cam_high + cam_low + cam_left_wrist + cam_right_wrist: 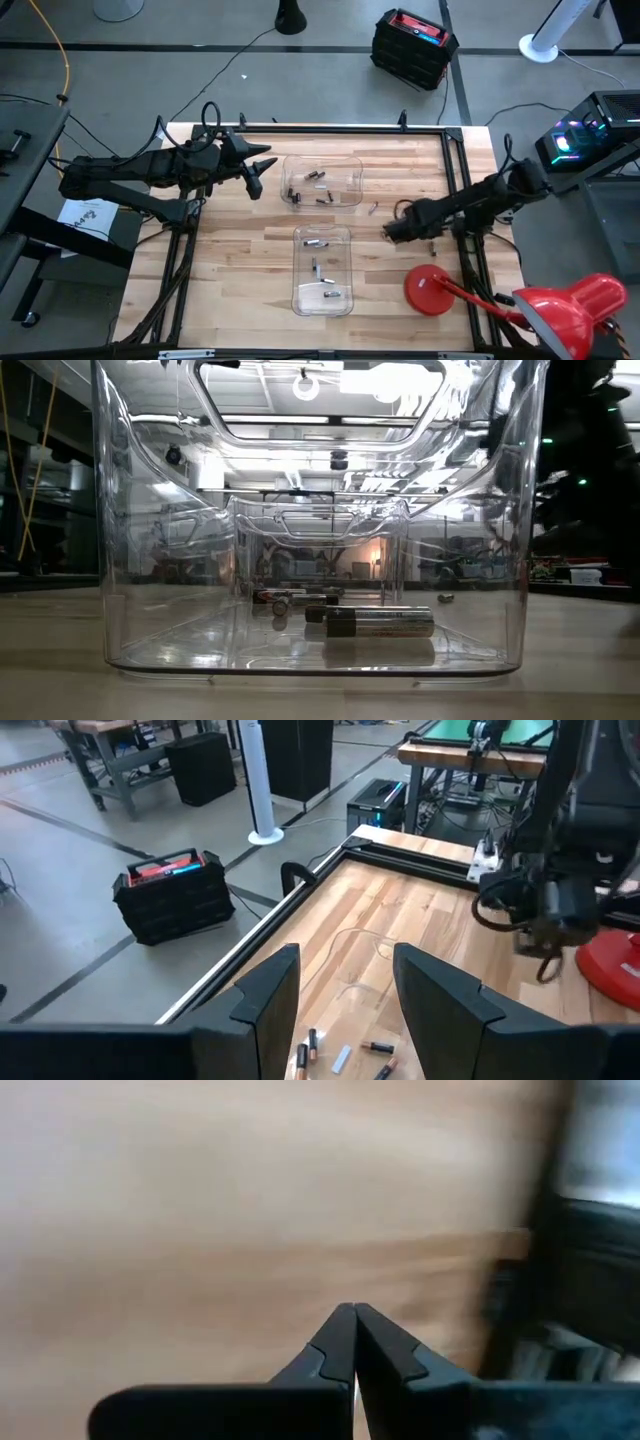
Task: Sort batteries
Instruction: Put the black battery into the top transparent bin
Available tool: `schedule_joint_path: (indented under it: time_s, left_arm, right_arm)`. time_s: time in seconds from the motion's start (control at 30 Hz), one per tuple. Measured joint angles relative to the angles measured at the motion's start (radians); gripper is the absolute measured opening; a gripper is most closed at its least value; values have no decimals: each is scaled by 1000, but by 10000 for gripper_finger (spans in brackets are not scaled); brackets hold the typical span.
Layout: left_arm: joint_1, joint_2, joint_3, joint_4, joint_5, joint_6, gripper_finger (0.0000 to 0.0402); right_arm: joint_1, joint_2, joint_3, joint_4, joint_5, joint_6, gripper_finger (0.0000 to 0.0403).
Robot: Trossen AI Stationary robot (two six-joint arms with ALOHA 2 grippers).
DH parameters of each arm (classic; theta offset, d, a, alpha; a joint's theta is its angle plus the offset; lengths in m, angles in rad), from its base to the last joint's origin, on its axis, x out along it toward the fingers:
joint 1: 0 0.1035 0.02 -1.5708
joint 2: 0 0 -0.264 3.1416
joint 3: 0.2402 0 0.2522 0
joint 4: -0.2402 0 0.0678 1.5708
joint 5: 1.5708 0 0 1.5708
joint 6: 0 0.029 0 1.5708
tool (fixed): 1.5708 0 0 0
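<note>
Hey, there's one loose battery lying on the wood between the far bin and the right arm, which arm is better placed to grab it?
Probably the right. The right gripper hangs just beside the loose battery, though shut, so it must open first. The left gripper is open but sits at the far bin's opposite side.

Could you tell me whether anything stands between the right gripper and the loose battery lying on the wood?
Nothing visible does: bare table lies between the shut right gripper and the loose battery.

nothing really showing readable text here, battery [380,622] label in the low view looking too blurry, white paper sheet [88,214] at left edge showing illegible scribbles
</note>
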State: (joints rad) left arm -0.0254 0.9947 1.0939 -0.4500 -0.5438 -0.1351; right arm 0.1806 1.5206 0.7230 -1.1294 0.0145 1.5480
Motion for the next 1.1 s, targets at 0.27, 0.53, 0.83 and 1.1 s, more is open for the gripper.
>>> schedule_joint_path:
  time_s: [0.27,0.53,0.83,1.1]
  left_arm:
    - [0,0,0,0,0,53,159]
    - [0,0,0,-2,1,65,158]
    - [1,0,0,-1,1,69,158]
    - [1,0,0,-1,1,68,158]
  right_arm:
    - [-191,0,-1,-141,-312,-624,0]
    - [-339,43,3,-213,-391,-880,0]
    - [-465,251,22,-221,-488,-1252,0]
    - [-515,419,58,-182,-357,-1354,0]
